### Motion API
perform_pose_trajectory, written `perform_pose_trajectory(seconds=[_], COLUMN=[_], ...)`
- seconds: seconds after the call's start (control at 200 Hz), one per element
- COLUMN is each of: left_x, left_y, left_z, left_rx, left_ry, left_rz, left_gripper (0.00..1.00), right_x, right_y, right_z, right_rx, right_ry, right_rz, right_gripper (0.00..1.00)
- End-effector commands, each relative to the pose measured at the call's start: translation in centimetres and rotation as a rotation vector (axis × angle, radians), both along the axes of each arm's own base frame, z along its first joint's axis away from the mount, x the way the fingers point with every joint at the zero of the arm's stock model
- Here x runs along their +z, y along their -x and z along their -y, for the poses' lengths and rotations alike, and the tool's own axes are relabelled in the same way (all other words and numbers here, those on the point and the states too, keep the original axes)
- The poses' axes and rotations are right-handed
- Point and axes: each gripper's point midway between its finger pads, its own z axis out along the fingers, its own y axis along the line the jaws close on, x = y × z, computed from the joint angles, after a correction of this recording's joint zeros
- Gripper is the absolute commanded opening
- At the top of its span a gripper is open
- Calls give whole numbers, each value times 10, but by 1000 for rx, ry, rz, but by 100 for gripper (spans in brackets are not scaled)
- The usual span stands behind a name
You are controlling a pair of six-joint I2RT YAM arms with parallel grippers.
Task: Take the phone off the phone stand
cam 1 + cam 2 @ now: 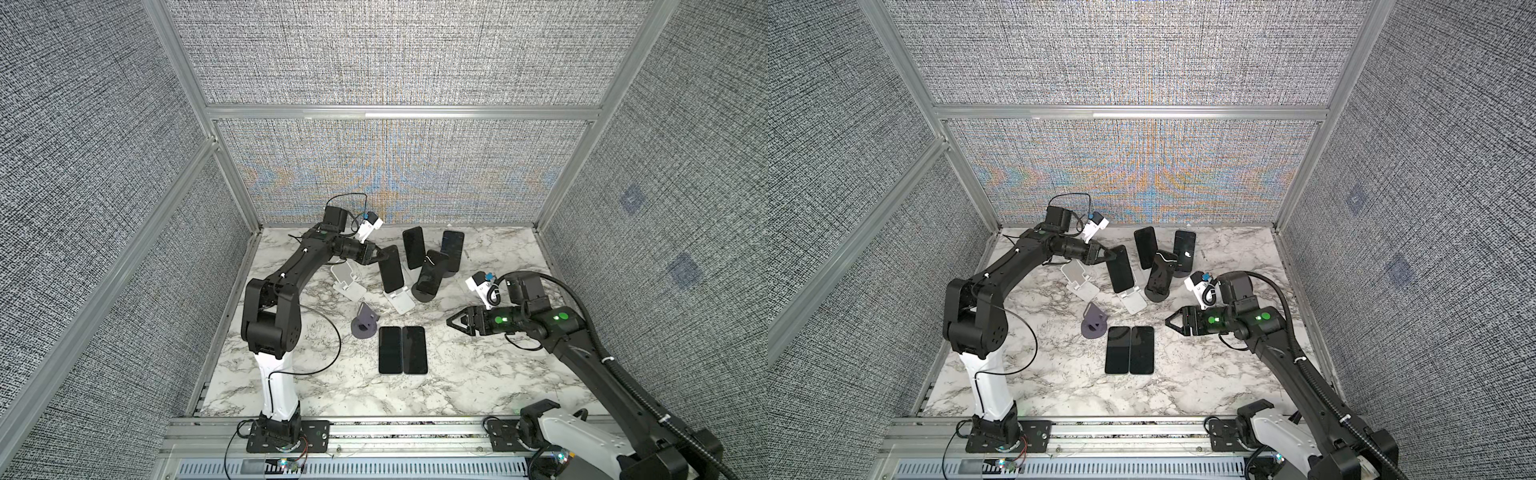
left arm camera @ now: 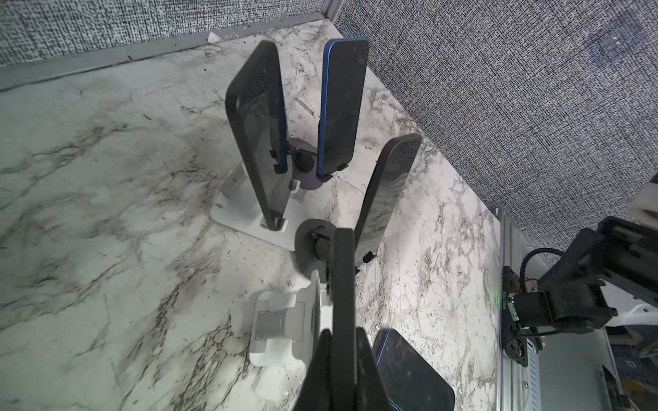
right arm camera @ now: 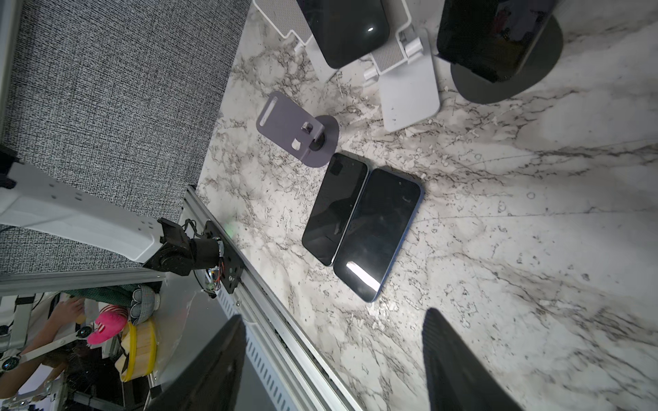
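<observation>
**Bimanual cell, top and wrist views.** The left end effector [image 1: 377, 254] is closed on the upper edge of a black phone [image 1: 391, 272], pinching it between its two fingers [image 2: 322, 359]. The phone leans steeply over the white phone stand [image 1: 402, 304] near the middle of the marble tabletop [image 1: 478, 374]. Whether its lower end rests in the cradle cannot be told. The right end effector [image 1: 453, 322] hovers over the right side of the tabletop, its fingers [image 3: 452, 356] spread and holding nothing. Near the front, two flat phones [image 1: 390, 350] lie side by side, touching. An empty grey stand [image 1: 365, 323] and an empty second white stand [image 1: 347, 282] sit left of the held phone. Three further phones [image 1: 414, 247] are propped on stands behind.
</observation>
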Motion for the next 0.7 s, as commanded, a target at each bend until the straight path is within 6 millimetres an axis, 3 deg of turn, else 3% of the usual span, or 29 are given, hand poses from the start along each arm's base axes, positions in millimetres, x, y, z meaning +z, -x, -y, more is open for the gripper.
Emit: perform_pose_trajectory(seconds=[0.0, 0.245, 0.285, 0.435, 0.595, 0.695], left_x=[22, 46, 50, 69, 56, 50], left_y=[3, 28, 33, 57, 71, 80], left_z=[-3, -17, -19, -14, -16, -7], left_rx=[28, 152, 168, 166, 222, 249], left_ry=[13, 13, 16, 103, 124, 213], left_rz=[12, -70, -92, -221, -354, -446], left_gripper=[0, 0, 0, 0, 0, 0], right_x=[11, 12, 27, 33, 38, 41], right_y=[-9, -14, -19, -22, -29, -30], right_z=[-3, -11, -15, -24, -37, -46], right_rx=[-26, -51, -57, -50, -24, 0], right_ry=[5, 152, 162, 267, 364, 431], right_rz=[54, 113, 159, 199, 232, 233], right_gripper=[68, 68, 67, 67, 66, 65])
